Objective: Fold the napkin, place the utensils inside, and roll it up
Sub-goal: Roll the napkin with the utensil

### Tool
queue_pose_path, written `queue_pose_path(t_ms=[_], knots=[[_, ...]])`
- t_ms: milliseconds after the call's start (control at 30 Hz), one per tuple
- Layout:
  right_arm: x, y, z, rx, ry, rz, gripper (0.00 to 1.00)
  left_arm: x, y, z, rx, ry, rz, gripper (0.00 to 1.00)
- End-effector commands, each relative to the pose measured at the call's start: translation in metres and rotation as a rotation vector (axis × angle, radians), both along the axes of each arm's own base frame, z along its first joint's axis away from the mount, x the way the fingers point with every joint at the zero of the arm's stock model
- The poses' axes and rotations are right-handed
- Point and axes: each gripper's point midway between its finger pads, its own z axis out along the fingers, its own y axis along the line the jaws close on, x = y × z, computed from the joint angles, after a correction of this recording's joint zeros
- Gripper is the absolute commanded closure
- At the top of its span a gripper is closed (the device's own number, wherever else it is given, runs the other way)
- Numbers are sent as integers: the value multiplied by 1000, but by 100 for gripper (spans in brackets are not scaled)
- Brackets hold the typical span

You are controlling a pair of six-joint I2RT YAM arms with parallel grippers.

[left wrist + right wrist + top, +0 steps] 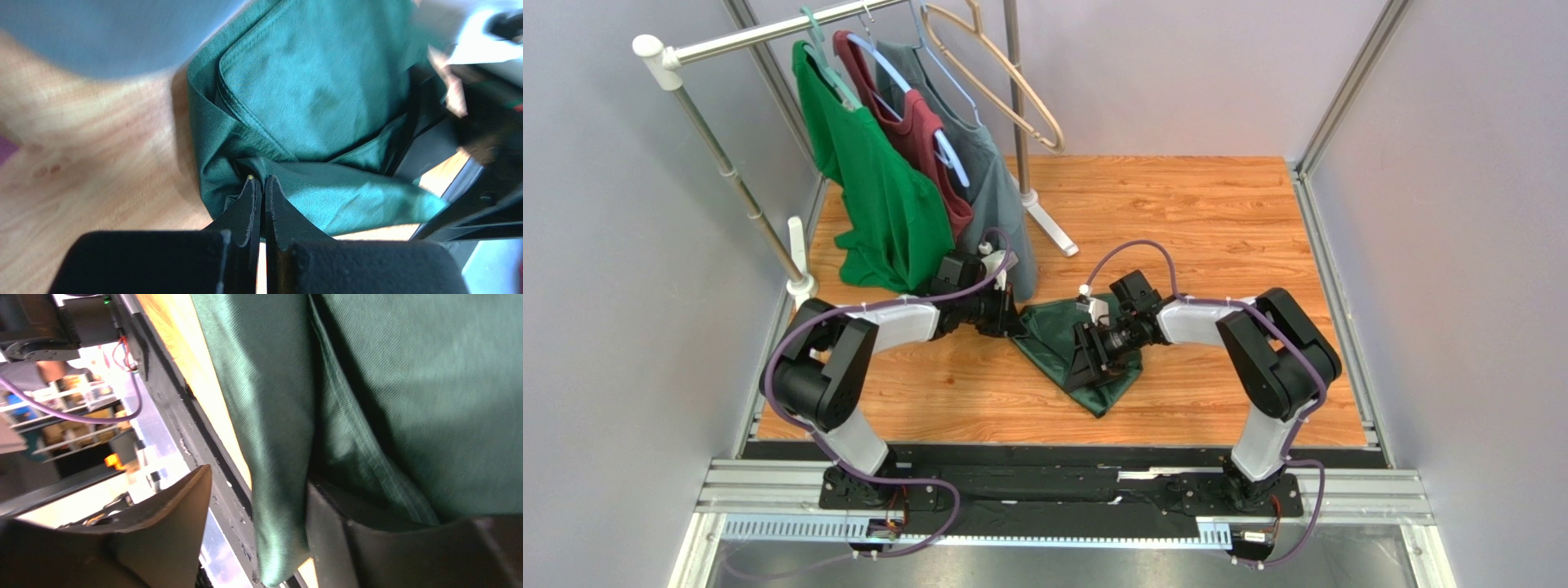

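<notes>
- Your left fingers (245, 211) pinch shut on the napkin's (1051, 333) edge.
- Your right fingers (166, 520) gape apart, with cloth draped between them.
- 3 hung shirts (891, 184) crowd your left arm (891, 321).

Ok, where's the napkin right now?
Top view: the napkin lies bunched on the wooden table between the left tool, which pinches its edge, and the right tool, near the hanging shirts.

The top camera looks steeply down from behind over the whole table (1210, 221); both wrist cameras sit close against the napkin (1044, 333), shared by all.
</notes>
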Motion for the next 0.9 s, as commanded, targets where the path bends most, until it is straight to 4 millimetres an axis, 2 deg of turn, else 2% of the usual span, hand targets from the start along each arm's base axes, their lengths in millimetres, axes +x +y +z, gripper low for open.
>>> queue_pose_path(t_ms=[0, 33, 200, 267, 300, 400, 533, 600, 867], knots=[[21, -11, 10, -102, -144, -49, 35, -5, 5, -6, 52, 51, -25, 100], [25, -15, 10, -138, -168, -66, 34, -5, 5, -7, 57, 56, -28, 100], [41, -22, 44, -185, -376, -108, 32, -5, 3, -10, 60, 84, -29, 100], [43, -23, 48, -233, -452, -120, 31, -4, 4, -13, 65, 96, -20, 100], [44, -22, 58, -223, -504, -113, 31, -4, 4, -13, 67, 101, -19, 100], [35, -16, 61, -299, -620, -76, 32, -4, 4, -14, 73, 118, -8, 100], [19, -8, 49, -440, -746, -19, 34, -4, 5, -14, 78, 128, 4, 100], [18, -10, 43, -504, -793, -10, 36, -3, 4, -14, 76, 130, 5, 100], [8, 3, 25, -652, -1001, 87, 41, -4, 3, -14, 70, 140, 1, 100]])
